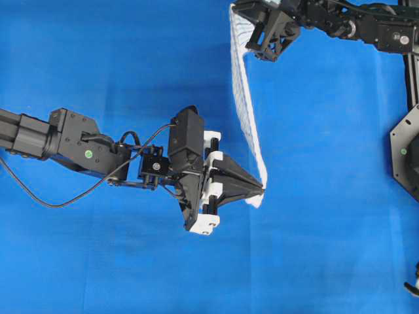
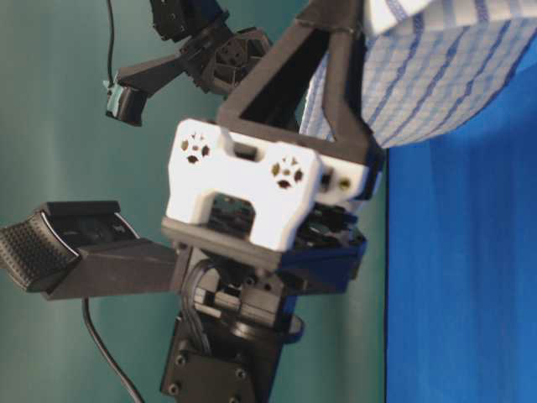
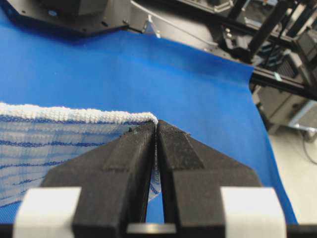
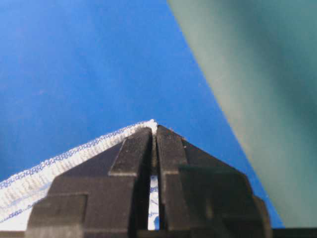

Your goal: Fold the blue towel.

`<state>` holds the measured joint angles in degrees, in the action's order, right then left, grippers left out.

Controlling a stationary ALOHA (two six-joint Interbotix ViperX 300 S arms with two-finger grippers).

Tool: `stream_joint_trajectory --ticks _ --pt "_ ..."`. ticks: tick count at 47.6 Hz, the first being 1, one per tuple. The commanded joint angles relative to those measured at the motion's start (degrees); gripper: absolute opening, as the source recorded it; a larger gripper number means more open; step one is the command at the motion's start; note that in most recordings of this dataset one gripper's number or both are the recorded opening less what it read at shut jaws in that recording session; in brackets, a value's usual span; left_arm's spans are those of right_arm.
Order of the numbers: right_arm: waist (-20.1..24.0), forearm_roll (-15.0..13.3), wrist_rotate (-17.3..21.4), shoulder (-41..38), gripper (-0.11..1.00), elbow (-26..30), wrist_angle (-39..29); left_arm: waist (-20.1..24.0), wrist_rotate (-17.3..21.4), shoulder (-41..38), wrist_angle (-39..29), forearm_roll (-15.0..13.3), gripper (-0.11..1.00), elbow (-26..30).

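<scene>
The blue towel (image 1: 245, 104), white with thin blue stripes, hangs lifted off the table as a narrow band between my two grippers. My left gripper (image 1: 262, 190) is shut on its near corner at the centre of the overhead view. In the left wrist view the towel's hem (image 3: 74, 115) runs left from the pinched tips of the left gripper (image 3: 156, 124). My right gripper (image 1: 243, 46) is shut on the far corner at the top. The right wrist view shows that gripper (image 4: 154, 128) clamping the towel's white edge (image 4: 59, 161). Striped towel cloth (image 2: 436, 80) hangs at the upper right of the table-level view.
A plain blue sheet (image 1: 98, 261) covers the table. The right arm's base and dark frame parts (image 1: 406, 150) stand along the right edge. Black frame bars and equipment (image 3: 277, 44) lie beyond the sheet's far edge. The left arm's wrist (image 2: 252, 193) fills the table-level view.
</scene>
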<state>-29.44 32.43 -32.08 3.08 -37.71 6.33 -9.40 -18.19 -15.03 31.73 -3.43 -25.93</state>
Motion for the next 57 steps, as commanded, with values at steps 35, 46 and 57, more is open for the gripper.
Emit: stream_joint_trajectory --ticks 35,46,57 --pt "-1.76 0.44 0.26 -5.10 -0.05 3.34 0.88 -3.25 0.44 2.64 5.71 0.00 0.01 -8.09" --pt "-0.35 0.53 0.18 -8.44 -0.05 7.38 0.18 -4.13 0.18 4.13 8.09 -0.09 0.01 -11.69" --pt "0.35 0.53 0.18 -13.10 -0.05 12.39 -2.20 -5.01 -2.81 6.33 10.81 -0.35 0.01 -16.79"
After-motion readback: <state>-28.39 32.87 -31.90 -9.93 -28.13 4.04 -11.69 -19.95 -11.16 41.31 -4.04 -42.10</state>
